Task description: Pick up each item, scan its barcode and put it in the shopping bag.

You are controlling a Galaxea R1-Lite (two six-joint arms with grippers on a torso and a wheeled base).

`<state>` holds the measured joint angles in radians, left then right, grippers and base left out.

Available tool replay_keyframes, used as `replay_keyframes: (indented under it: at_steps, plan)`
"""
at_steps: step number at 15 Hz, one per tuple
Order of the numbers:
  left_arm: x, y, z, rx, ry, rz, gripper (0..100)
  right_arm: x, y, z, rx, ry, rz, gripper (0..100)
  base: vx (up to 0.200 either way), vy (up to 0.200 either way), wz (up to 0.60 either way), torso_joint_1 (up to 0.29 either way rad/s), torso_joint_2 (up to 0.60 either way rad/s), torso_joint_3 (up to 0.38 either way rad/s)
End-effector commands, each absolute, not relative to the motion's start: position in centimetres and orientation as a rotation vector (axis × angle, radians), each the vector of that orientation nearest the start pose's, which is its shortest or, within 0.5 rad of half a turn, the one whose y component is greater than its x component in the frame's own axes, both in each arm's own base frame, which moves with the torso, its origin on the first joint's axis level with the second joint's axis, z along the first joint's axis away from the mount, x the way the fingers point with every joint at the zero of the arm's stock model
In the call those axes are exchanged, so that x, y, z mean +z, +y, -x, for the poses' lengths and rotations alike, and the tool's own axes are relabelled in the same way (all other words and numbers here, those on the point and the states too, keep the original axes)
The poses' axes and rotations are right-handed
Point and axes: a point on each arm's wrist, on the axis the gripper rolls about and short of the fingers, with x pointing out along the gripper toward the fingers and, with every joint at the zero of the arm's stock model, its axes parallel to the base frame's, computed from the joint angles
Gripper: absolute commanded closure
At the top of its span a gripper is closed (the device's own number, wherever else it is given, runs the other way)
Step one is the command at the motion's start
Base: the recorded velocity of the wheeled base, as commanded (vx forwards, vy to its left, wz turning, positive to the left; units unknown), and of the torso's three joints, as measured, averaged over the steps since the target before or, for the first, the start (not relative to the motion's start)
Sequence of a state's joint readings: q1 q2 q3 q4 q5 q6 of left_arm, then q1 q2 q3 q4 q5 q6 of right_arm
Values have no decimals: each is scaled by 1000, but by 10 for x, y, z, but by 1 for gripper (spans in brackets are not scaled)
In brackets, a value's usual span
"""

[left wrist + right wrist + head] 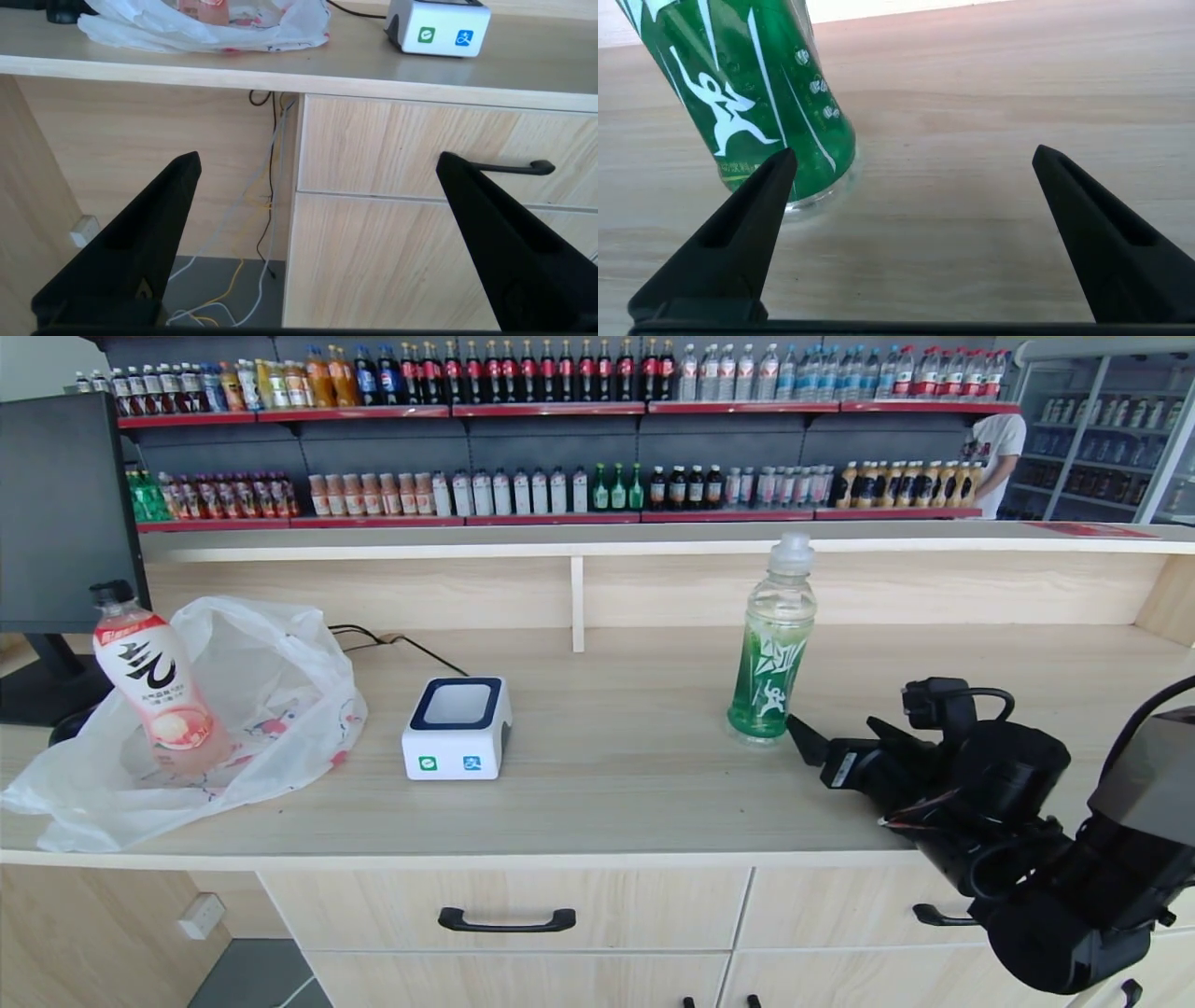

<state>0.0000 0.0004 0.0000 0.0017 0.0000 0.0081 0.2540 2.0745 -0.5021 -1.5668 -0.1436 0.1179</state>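
Observation:
A green bottle with a white cap stands upright on the wooden counter, right of centre. My right gripper is open just to the right of its base, low over the counter. In the right wrist view the green bottle stands just ahead of one finger, not between the two of the right gripper. A pink bottle stands inside the translucent shopping bag at the left. The white barcode scanner sits mid-counter. My left gripper is open below counter height, facing the drawer fronts.
A dark monitor stands at the far left behind the bag, and a black cable runs to the scanner. A raised ledge closes the counter's back. Drawers with black handles lie under the counter. Drink shelves fill the room behind.

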Motion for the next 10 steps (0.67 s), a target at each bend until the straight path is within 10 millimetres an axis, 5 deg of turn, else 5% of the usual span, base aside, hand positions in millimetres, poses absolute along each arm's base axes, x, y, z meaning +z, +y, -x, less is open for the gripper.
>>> replay_keyframes:
  at_steps: [1,4,10]
  plan:
    - [75,0,23,0,2,-8,0,92,68,-314,80,-4,-123,0,0,0,0,0,0,0]
    - [75,0,23,0,2,-8,0,96,65,-310,75,-15,-125,0,0,0,0,0,0,0]
    - [75,0,23,0,2,-8,0,100,124,-303,261,-36,-136,0,0,0,0,0,0,0]
